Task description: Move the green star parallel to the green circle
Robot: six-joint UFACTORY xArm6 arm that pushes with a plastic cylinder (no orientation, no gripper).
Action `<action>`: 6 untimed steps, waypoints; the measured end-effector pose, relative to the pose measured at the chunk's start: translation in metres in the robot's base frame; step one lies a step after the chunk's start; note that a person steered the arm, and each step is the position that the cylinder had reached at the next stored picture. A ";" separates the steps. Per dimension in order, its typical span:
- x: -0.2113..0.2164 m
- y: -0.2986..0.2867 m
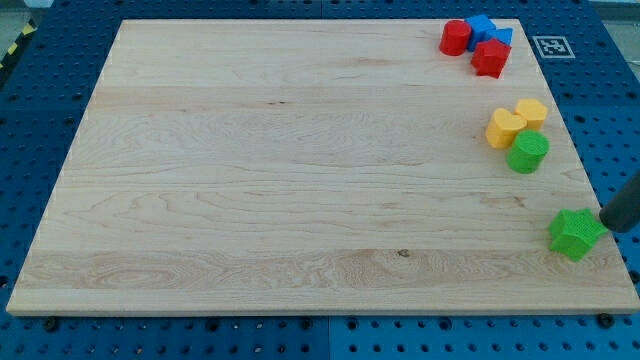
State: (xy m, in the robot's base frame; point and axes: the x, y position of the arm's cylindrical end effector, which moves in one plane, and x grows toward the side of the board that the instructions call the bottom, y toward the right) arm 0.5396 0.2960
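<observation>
The green star [575, 234] lies near the view's right edge of the wooden board [300, 170], low down. The green circle [528, 152] sits above it, a little to the left. My tip [607, 226] is at the star's right side, touching or nearly touching it; the rod runs up and right out of the view.
Two yellow blocks, a heart [505, 129] and another [532, 112], sit just above the green circle. At the top right corner a red cylinder [455, 37], a red star [491, 57] and blue blocks [483, 27] are bunched together. A marker tag [552, 46] lies off the board.
</observation>
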 end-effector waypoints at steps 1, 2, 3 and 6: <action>0.001 -0.021; 0.001 -0.033; 0.001 -0.034; 0.001 -0.029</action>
